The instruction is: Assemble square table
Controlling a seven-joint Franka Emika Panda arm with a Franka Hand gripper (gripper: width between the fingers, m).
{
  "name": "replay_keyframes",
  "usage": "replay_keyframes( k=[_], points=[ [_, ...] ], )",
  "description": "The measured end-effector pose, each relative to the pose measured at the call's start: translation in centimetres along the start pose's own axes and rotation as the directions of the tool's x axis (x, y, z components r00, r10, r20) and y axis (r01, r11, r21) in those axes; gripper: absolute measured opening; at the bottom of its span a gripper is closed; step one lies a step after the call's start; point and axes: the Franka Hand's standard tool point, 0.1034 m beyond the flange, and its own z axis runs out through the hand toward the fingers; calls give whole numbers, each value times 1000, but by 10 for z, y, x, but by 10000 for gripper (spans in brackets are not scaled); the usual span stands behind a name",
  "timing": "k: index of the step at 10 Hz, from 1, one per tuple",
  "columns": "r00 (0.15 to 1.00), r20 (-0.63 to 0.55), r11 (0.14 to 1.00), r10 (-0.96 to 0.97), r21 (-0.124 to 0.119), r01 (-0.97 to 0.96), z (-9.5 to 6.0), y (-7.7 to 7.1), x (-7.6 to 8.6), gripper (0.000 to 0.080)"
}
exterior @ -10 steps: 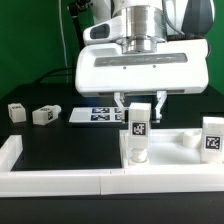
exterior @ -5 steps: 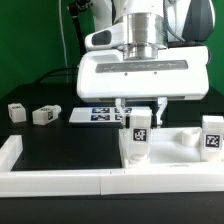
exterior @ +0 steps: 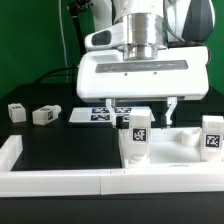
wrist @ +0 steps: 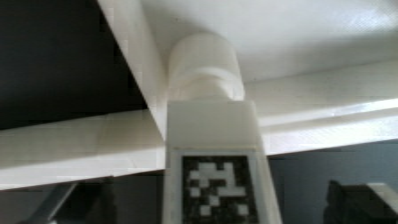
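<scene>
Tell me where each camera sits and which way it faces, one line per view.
Exterior view: off the arm, low and level, facing the open gripper hanging over the upright leg; the gripper's wide white body fills the middle.
Wrist view: on the wrist, looking down along that leg; dark fingertips flank it.
Shared: the tagged leg and the gripper's fingers.

I see gripper [exterior: 142,106] fingers spread wide, with clear gap each side of upright leg [exterior: 136,137]. Second upright leg [exterior: 212,137] blocks exterior view's right. White rail [exterior: 60,182] walls front edge. Black mat [exterior: 70,145] on exterior view's left open. Lying leg [exterior: 15,112], another lying leg [exterior: 43,115], marker board [exterior: 100,116] behind it.
</scene>
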Motion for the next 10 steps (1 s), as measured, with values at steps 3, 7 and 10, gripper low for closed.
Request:
replay_keyframes(
  k=[3,7,10],
  points=[
    [1000,0,1000,0,0,0,0,0,0,648],
    [997,72,1000,0,5,-1,-2,5,-1,649],
    [987,158,999,33,30,-39,-13,1,13,649]
  ],
)
